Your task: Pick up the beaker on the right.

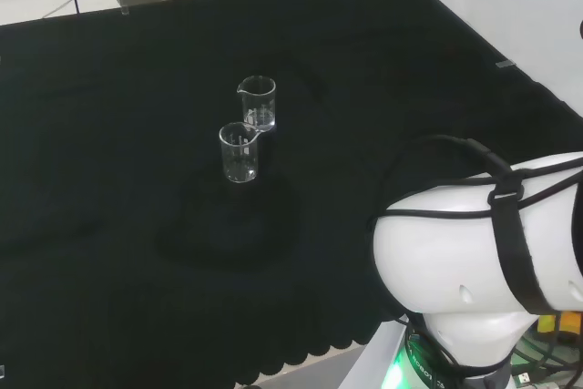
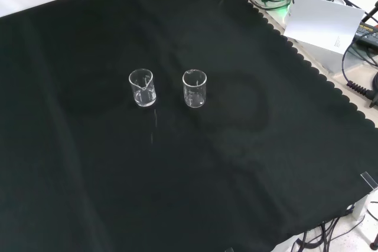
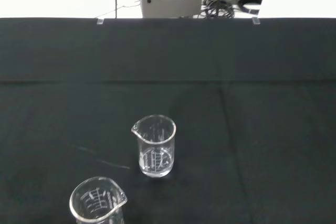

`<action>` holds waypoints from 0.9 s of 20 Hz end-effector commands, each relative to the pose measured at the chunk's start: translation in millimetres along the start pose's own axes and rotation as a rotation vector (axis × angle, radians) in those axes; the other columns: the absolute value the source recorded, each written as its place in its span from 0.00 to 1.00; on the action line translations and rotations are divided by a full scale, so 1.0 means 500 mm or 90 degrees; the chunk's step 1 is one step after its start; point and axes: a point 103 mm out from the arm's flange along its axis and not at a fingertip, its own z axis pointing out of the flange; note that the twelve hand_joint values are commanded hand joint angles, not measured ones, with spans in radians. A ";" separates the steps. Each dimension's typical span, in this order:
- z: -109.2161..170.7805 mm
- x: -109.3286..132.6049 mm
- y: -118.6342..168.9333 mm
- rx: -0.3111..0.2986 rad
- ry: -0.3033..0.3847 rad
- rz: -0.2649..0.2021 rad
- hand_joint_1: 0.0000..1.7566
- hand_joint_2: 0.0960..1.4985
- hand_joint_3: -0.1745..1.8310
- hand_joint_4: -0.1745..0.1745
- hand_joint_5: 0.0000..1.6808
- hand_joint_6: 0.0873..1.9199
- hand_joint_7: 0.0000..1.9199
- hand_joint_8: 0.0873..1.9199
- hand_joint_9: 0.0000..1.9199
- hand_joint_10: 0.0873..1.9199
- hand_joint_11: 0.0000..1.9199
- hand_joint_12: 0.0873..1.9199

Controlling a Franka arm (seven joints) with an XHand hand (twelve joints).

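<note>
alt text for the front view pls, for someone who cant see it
Two small clear glass beakers, the left beaker and the right beaker, stand upright side by side, apart, near the middle of a black cloth. Cables and equipment lie off the cloth's upper right edge.

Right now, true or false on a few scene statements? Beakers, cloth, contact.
1. Two clear beakers stand on the black cloth. True: one at left and one at right in the front view.
2. Both beakers are upright. True.
3. One beaker lies tipped on its side. False: both stand with mouths up.
4. The beakers are stacked one inside the other. False: in the front view they stand apart, side by side.
5. The cloth is white. False: it is black.
</note>
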 end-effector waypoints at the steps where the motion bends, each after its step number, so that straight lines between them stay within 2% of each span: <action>1: 0.013 -0.019 0.004 0.009 -0.005 0.028 0.00 0.90 0.11 0.39 0.16 0.00 0.01 0.19 0.07 0.34 0.00 0.65; 6: 0.045 -0.043 0.028 0.021 0.008 0.038 0.01 0.89 0.10 0.38 0.16 0.00 0.03 0.23 0.10 0.34 0.00 0.67; 11: 0.098 -0.074 0.070 0.043 0.022 0.049 0.08 0.85 0.09 0.37 0.17 0.00 0.05 0.28 0.12 0.35 0.00 0.68; 14: 0.130 -0.088 0.120 0.051 0.027 0.046 0.10 0.84 0.09 0.36 0.17 0.00 0.04 0.29 0.13 0.35 0.00 0.68; 18: 0.186 -0.097 0.221 0.041 0.042 0.022 0.11 0.84 0.09 0.36 0.18 0.00 0.04 0.30 0.12 0.35 0.00 0.69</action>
